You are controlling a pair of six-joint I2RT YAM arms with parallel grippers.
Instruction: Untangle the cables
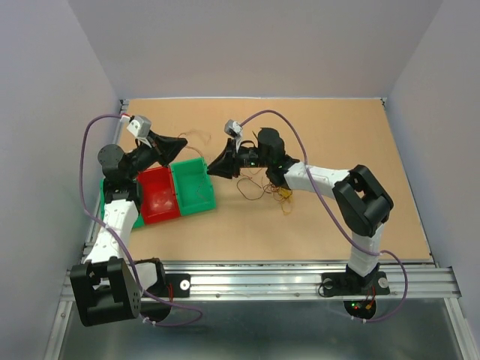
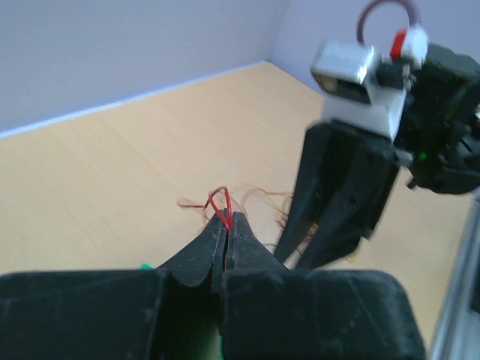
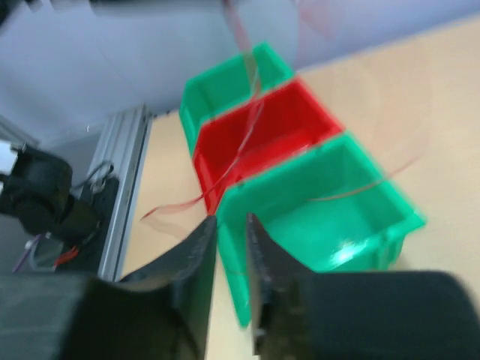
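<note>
The cables are hair-thin wires. A loose tangle (image 1: 261, 187) with a yellow bit lies on the table under my right arm. In the left wrist view my left gripper (image 2: 226, 217) is shut on a red wire loop (image 2: 217, 201), and more thin strands (image 2: 259, 196) trail behind it on the wood. From above, the left gripper (image 1: 182, 142) hangs over the far end of the bins. My right gripper (image 1: 213, 169) points left at the green bin. Its jaws (image 3: 231, 222) stand slightly apart with nothing between them. A blurred red strand (image 3: 251, 105) hangs across its view over the bins.
Three bins sit side by side at the left: a green one (image 1: 196, 191), a red one (image 1: 159, 199) and another green one (image 1: 137, 220) partly under my left arm. The aluminium rail (image 1: 262, 274) runs along the near edge. Grey walls close in the table.
</note>
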